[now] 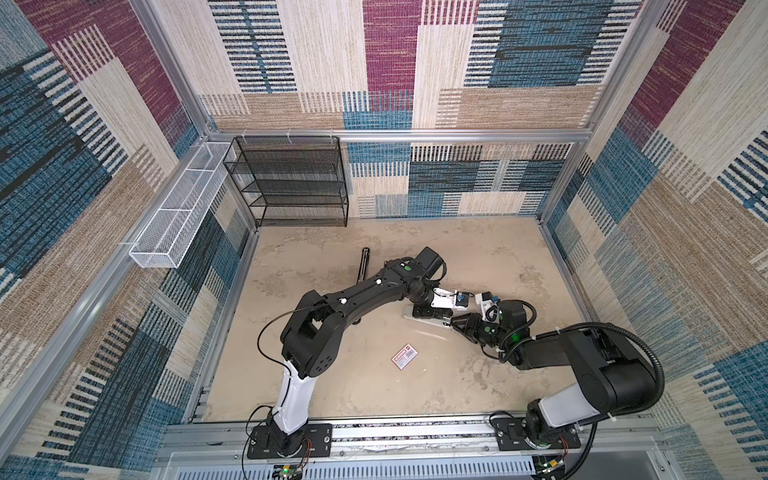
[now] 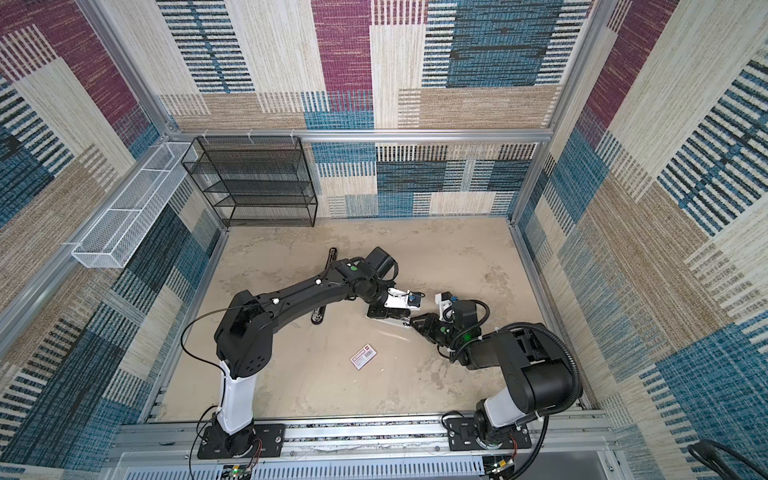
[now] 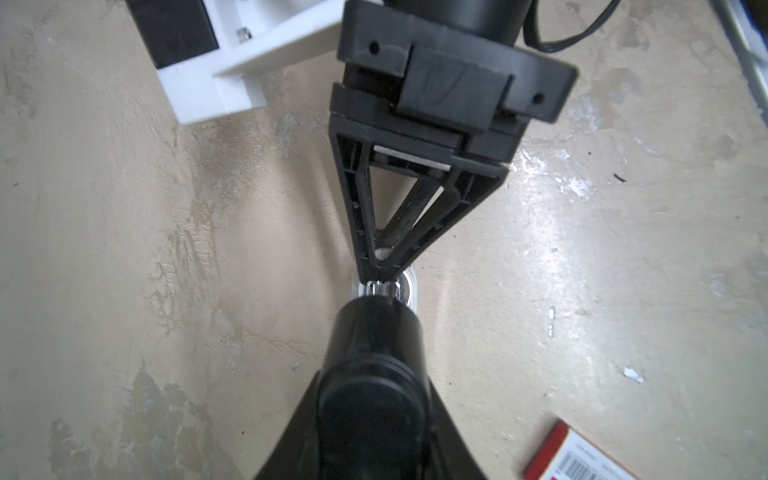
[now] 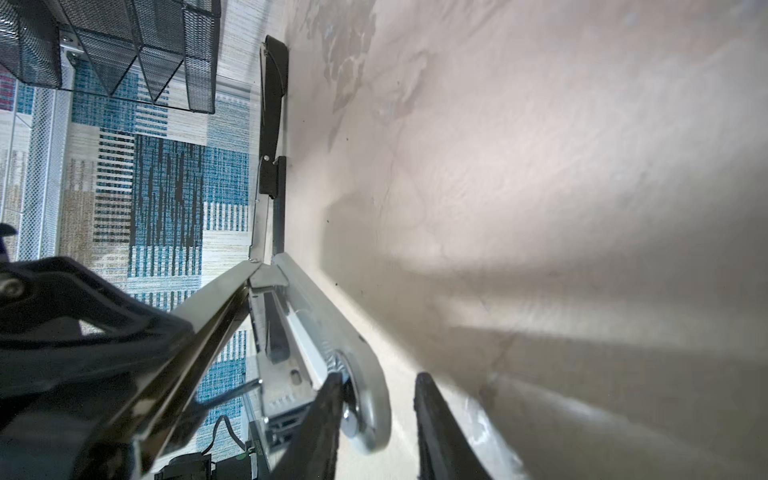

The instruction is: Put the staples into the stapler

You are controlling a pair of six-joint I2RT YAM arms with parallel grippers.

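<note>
Left wrist: box (image 3: 582, 461) label was red with barcode, text unreadable; left end effector (image 1: 434, 314) held stapler (image 4: 332, 332), right end effector (image 3: 382, 270) narrow, grip unclear.

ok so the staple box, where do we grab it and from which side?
I'd grip the staple box across its narrow width, jaws on the two long edges, straight down from above. It lies flat, label up, on the table, nothing close around it, so only its thin sides are offered. It sits skewed to the table's edges, so turn the wrist to match.
</note>
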